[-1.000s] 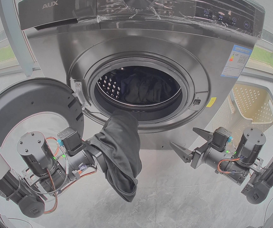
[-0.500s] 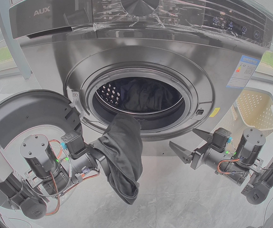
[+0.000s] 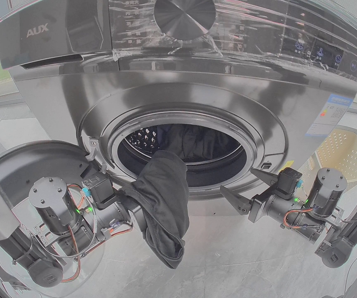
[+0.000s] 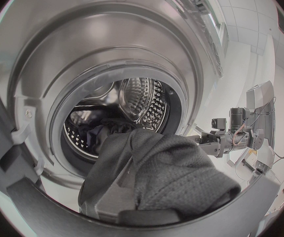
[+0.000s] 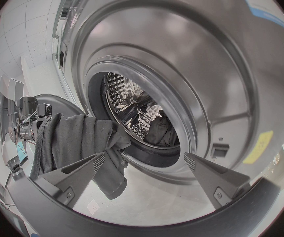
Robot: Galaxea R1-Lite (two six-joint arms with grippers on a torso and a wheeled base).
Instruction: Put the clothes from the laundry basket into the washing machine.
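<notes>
The washing machine (image 3: 211, 83) stands in front of me with its round opening (image 3: 120, 145) uncovered. Dark clothes (image 3: 195, 141) lie in the drum (image 4: 142, 99). My left gripper (image 3: 155, 170) is shut on a dark grey garment (image 3: 164, 203), which drapes over it and hides its fingers. The top of the garment (image 4: 168, 175) reaches the lower rim of the opening, and the rest hangs toward the floor. My right gripper (image 3: 237, 179) stands open and holds nothing, just below the opening's right side. Its open fingers (image 5: 82, 168) frame the drum mouth.
The machine's door (image 3: 33, 166) is swung open at the left, close behind my left arm. A beige laundry basket (image 3: 344, 154) stands to the right of the machine, behind my right arm. Pale floor (image 3: 228, 249) lies below both grippers.
The whole head view has shifted: the machine looms larger and nearer. The held garment's top now overlaps the lower rim of the opening. The right gripper stays open in the same pose.
</notes>
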